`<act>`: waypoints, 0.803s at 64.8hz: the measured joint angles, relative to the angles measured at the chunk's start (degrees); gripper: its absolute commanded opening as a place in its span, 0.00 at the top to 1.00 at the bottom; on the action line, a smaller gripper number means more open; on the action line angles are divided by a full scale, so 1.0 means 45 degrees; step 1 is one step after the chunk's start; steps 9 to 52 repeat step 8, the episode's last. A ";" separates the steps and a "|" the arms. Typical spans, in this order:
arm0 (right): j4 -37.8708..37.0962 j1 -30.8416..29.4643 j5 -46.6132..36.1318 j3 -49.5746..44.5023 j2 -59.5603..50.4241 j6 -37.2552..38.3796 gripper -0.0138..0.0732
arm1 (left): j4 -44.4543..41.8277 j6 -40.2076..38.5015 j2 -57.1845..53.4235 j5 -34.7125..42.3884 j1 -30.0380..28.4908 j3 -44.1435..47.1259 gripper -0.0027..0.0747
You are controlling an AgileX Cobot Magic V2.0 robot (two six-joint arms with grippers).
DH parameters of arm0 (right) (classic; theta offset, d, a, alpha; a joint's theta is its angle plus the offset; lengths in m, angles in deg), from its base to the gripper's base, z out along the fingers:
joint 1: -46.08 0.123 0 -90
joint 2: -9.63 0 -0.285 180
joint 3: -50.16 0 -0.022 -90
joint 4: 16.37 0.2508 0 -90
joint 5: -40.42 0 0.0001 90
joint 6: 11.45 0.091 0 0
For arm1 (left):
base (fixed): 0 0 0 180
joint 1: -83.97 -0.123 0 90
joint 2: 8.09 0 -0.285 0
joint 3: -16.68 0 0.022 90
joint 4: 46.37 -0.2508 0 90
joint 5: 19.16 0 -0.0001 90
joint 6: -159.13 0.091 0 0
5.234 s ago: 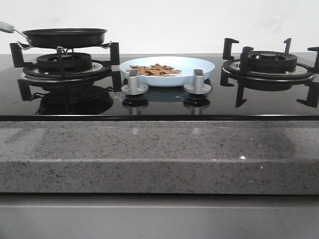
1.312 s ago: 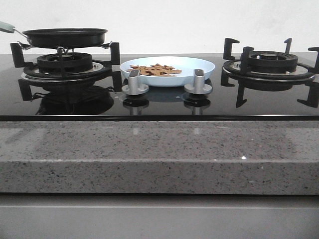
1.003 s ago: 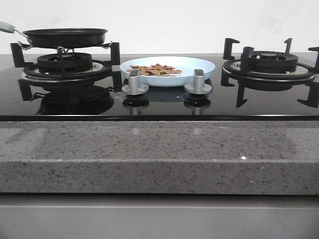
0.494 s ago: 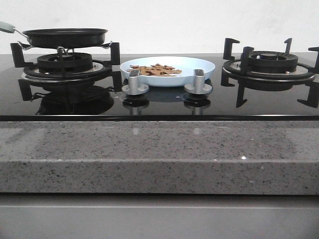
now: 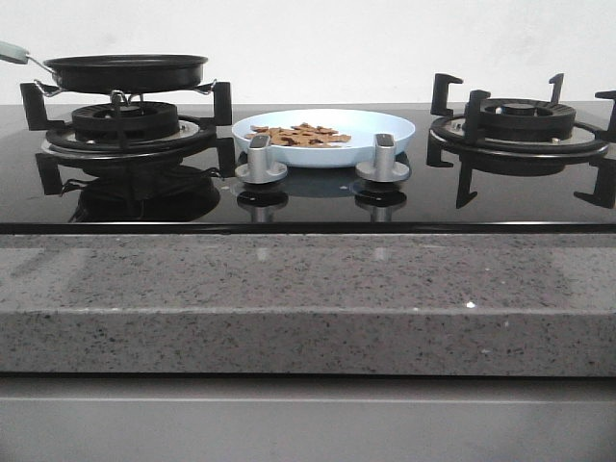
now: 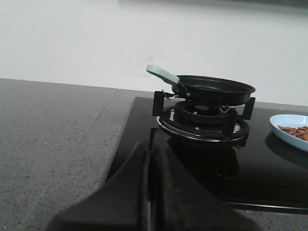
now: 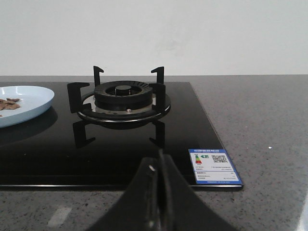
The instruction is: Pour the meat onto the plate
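The pale blue plate (image 5: 385, 125) sits on the black glass hob between the two burners, and orange-brown meat slices (image 5: 298, 136) lie in it. Its rim (image 6: 288, 132) and some meat (image 6: 294, 130) also show in the left wrist view, and in the right wrist view the plate (image 7: 29, 103) with meat (image 7: 8, 103). My left gripper (image 6: 150, 159) is shut and holds nothing, low over the hob's front edge, well short of the pan. My right gripper (image 7: 159, 168) is shut on nothing, before the right burner. Neither arm appears in the front view.
A black frying pan (image 5: 125, 70) with a pale green handle (image 6: 162, 74) rests on the left burner (image 5: 125, 123). The right burner (image 5: 520, 120) carries nothing. Two silver knobs (image 5: 260, 159) stand in front of the plate. A blue label (image 7: 214, 166) sits at the hob's corner.
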 measured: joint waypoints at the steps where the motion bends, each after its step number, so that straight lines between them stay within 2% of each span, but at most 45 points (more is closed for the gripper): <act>1: 0.0000 0.0000 0.0000 0.0000 0.0000 0.0000 0.92 | 0.0000 0.0000 0.0000 0.0000 0.0000 0.0000 0.99; 52: 0.0000 0.0000 0.0000 0.0000 0.0000 0.0000 0.92 | 0.0000 0.0000 0.0000 0.0000 0.0000 0.0000 0.99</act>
